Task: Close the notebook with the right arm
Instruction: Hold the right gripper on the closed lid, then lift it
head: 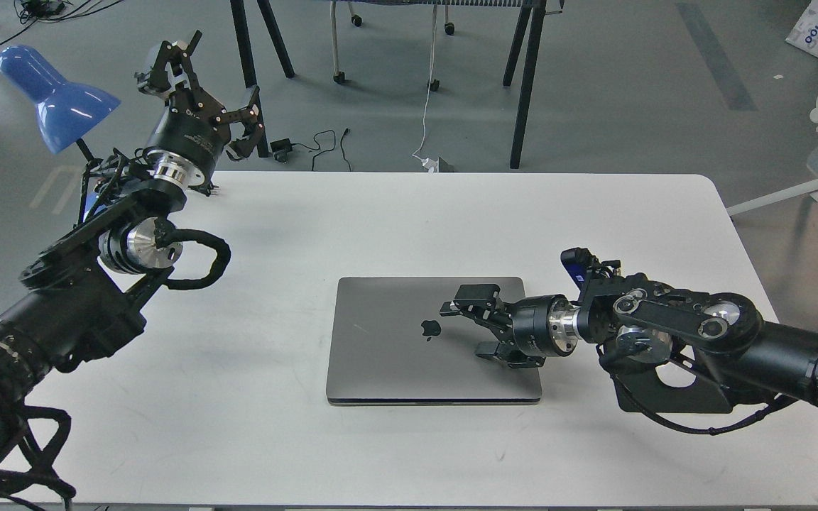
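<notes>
The right gripper (467, 326) slants down over the right half of the notebook's lid, its fingers spread apart with nothing between them. One finger reaches toward the apple logo (430, 328); the other sits lower, nearer the front edge. Whether any fingertip touches the lid, I cannot tell. This slanted, low pose suits pressing a lid down, not gripping it, and my judgement is that the push is finished. Behind the gripper, the silver wrist ring (563, 326) and a small blue part (575, 270) lead back along the right arm (735, 341), which comes in low over the table's right side.

The notebook (388, 355) is in the middle of the white table (238, 426), lid fully down, square to the front edge. It is slim space-grey metal, smooth and faintly reflective, with a thin dark seam along the front where lid meets base. No screen or keys show, so the task looks done.

The left gripper (199, 92) is raised at the table's far left corner, well apart from the notebook, fingers open and empty, likely parked clear of the work. A blue desk lamp (54, 96) stands just beside that arm.
</notes>
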Tool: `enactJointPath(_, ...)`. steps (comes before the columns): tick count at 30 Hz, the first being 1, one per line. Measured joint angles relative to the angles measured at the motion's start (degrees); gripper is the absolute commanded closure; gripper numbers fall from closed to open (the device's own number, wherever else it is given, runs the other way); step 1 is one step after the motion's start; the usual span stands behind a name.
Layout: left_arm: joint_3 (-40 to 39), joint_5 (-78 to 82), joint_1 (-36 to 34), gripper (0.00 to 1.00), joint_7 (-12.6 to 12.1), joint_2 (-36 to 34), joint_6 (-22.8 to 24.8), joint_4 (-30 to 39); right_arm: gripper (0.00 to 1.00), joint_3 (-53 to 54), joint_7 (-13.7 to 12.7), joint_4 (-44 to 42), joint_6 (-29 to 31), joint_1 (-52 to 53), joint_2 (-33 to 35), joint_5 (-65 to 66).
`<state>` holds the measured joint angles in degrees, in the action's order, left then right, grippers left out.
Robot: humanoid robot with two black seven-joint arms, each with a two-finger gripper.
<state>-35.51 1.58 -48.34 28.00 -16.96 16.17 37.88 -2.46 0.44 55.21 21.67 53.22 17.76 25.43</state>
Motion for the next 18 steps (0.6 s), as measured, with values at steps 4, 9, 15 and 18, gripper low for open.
enactJointPath(4,0.0,0.0,0.0,0.0,0.0,0.0,0.0,0.0,0.0,0.0,0.0,0.0,-0.4,-0.2,0.0,0.0)
enactJointPath(9,0.0,0.0,0.0,0.0,0.0,0.0,0.0,0.0,0.0,0.1,0.0,0.1,-0.7,-0.3,-0.1,0.0)
enactJointPath(15,0.0,0.0,0.0,0.0,0.0,0.0,0.0,0.0,0.0,0.1,0.0,0.0,-0.8,-0.8,-0.3,0.0)
enactJointPath(18,0.0,0.0,0.0,0.0,0.0,0.0,0.0,0.0,0.0,0.1,0.0,-0.1,-1.1,-0.9,-0.4,0.0)
